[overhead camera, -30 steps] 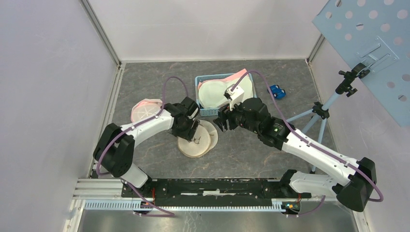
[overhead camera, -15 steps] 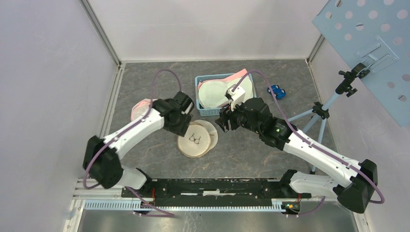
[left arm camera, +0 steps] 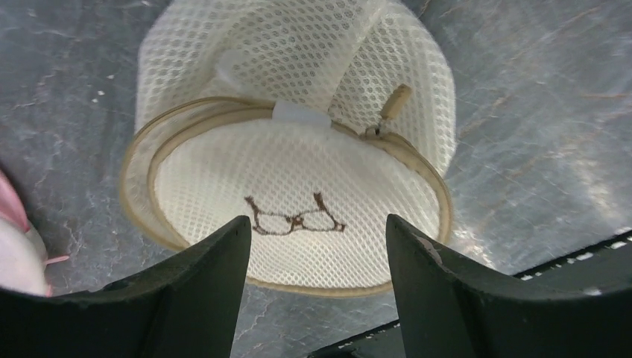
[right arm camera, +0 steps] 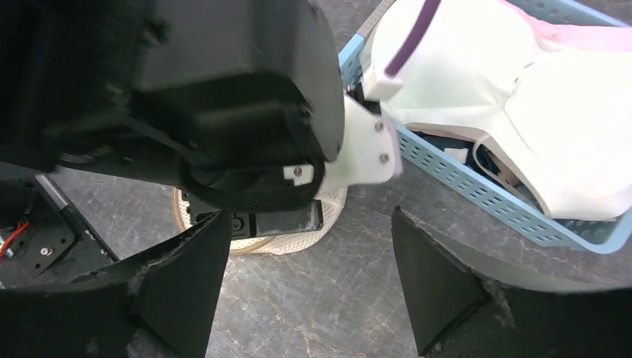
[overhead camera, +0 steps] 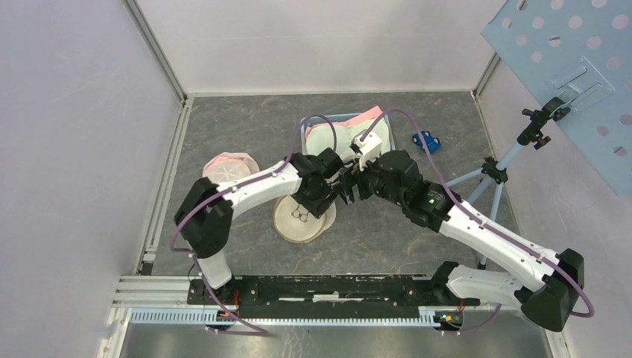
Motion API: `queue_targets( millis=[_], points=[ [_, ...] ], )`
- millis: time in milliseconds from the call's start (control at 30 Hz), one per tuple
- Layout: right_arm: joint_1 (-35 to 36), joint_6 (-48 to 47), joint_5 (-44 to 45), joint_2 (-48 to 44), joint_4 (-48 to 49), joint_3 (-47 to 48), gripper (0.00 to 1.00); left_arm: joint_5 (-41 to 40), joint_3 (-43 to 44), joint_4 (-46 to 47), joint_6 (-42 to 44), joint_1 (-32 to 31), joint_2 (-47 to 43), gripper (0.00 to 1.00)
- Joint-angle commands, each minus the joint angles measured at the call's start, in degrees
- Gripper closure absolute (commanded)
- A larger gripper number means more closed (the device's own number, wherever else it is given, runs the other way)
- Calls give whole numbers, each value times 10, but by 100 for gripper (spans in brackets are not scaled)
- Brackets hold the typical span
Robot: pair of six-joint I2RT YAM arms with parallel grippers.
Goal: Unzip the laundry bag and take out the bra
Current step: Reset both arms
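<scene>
The laundry bag [overhead camera: 298, 220] is a round cream mesh pouch lying flat on the grey floor, with a brown bra drawing on its lid [left arm camera: 294, 218]. A tan zip runs round its rim, and the zip pull [left arm camera: 393, 101] sticks up at the far right side. My left gripper [overhead camera: 322, 195] [left arm camera: 317, 220] hovers open above the bag with nothing between its fingers. My right gripper [overhead camera: 349, 186] [right arm camera: 309, 216] stands open just to the right, facing the left wrist, over bare floor beside the bag's edge [right arm camera: 328, 205]. The bra is hidden; nothing shows through the mesh.
A blue basket [overhead camera: 319, 173] [right arm camera: 477, 190] behind the grippers holds white and pink padded garments [right arm camera: 522, 97]. A pink round pouch [overhead camera: 223, 168] lies to the left. A blue toy car [overhead camera: 426, 140], a tripod [overhead camera: 495, 171] and a perforated board [overhead camera: 566, 67] are at the right.
My left arm lifted off the bag, swung left, then right to hover beside the right gripper. The right gripper has opened wider and barely moved.
</scene>
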Motion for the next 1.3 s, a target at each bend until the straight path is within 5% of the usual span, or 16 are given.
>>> queue_targets(
  millis=[0, 300, 567, 900, 1000, 1267],
  points=[
    [-7, -11, 20, -21, 3, 11, 13, -11, -3, 16, 46, -3, 38, 27],
    [-15, -18, 16, -22, -2, 15, 10, -39, -99, -27, 68, 2, 29, 27],
    [-17, -20, 9, -21, -4, 15, 10, -167, -122, -73, 35, 6, 4, 26],
    [-19, -24, 15, -29, -15, 19, 8, -119, -57, -98, 34, 27, -52, 8],
    [-20, -30, 22, -28, -23, 27, 6, -105, -33, -102, 20, 67, -99, 0],
    [-35, -59, 45, -19, -45, 62, 2, 20, 35, -74, 13, 189, -212, 0]
  ],
)
